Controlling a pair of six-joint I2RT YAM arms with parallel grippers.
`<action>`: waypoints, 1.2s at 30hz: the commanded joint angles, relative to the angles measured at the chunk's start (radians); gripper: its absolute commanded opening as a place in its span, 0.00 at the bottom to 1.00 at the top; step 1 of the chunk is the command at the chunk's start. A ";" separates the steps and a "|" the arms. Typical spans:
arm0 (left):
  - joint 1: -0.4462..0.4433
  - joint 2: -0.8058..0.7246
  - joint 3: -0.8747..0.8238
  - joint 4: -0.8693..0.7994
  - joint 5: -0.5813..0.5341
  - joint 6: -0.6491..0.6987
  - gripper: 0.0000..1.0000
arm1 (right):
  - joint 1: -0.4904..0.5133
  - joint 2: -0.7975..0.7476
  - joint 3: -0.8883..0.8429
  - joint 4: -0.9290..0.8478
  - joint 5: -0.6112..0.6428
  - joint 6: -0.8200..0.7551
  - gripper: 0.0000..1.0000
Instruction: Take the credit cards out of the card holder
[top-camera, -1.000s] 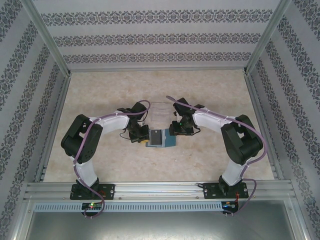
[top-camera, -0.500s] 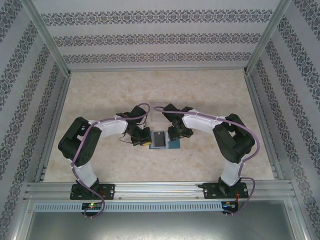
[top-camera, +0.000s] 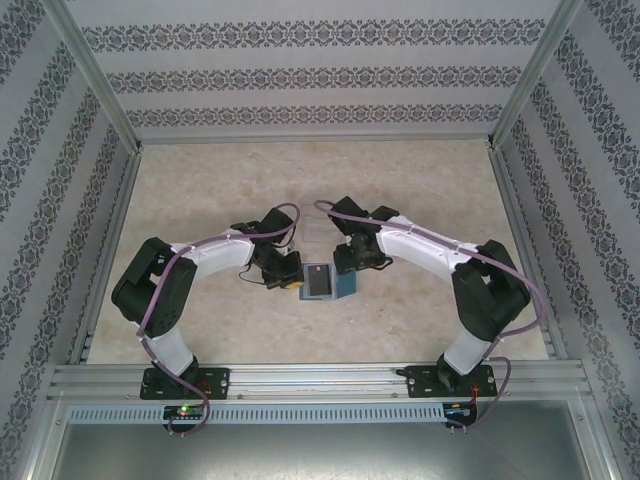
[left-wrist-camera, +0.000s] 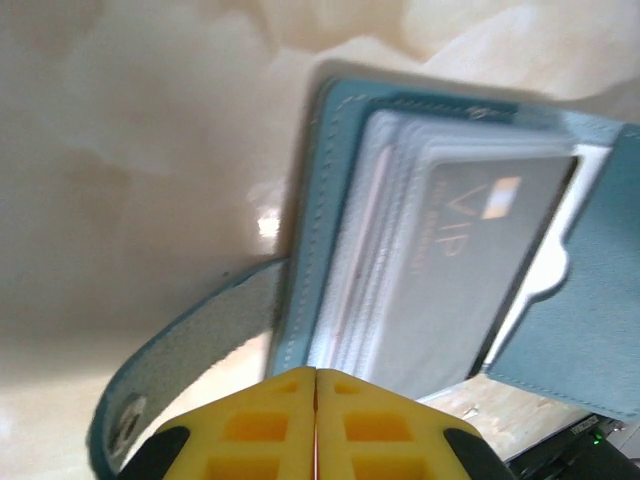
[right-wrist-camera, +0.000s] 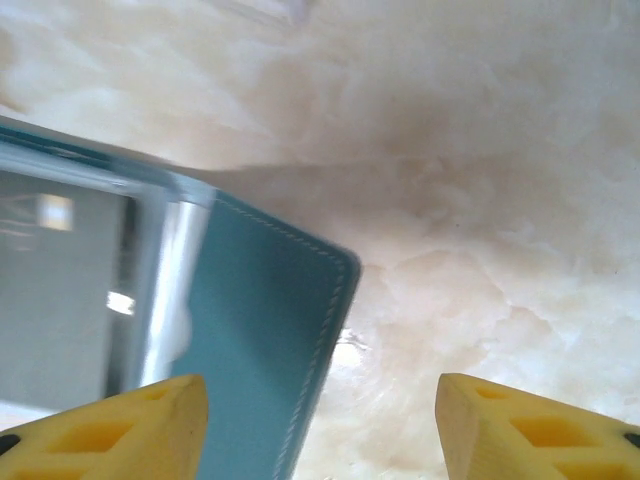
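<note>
A: Left fingers (left-wrist-camera: 250, 430), what are they doing?
B: Pressing flat together, no gap showing. The tips are sitting right at the near edge of the card holder (left-wrist-camera: 305, 250). Can't tell if they're pinching any of it.
A: Right fingers (right-wrist-camera: 130, 430)?
B: Standing wide apart, gripping nothing. One is showing over the teal cover, the other over bare worktop (right-wrist-camera: 480, 200). Can't tell if either is touching down.
A: Where is the card holder lying?
B: It's lying open on the worktop, about mid-table in the top view, between the two arms. The left fingers are sitting at its left side, and the right fingers are hanging over its right half.
A: Cards?
B: A dark card (left-wrist-camera: 470, 280) marked VIP is sitting face up inside a clear sleeve. More clear sleeves (left-wrist-camera: 375, 200) are stacking beside it, but what they're carrying is too blurred to call.
A: Anything else on it?
B: A strap tab (left-wrist-camera: 190, 345) with a snap (left-wrist-camera: 128, 415) is curling out toward the left wrist camera.
A: Surroundings?
B: The left arm (top-camera: 170, 290) and right arm (top-camera: 480, 290) are both bending inward. Patterned wall panels (top-camera: 320, 80) and a metal frame (top-camera: 320, 378) are enclosing the worktop.
</note>
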 joint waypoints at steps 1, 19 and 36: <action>-0.011 -0.007 0.046 -0.040 -0.014 0.021 0.08 | 0.002 -0.043 0.025 -0.025 -0.066 0.051 0.60; -0.014 0.060 0.140 -0.046 0.021 0.049 0.05 | -0.088 -0.036 -0.220 0.367 -0.488 0.309 0.29; -0.088 0.126 0.207 -0.076 0.005 0.052 0.05 | -0.168 0.074 -0.247 0.365 -0.388 0.173 0.21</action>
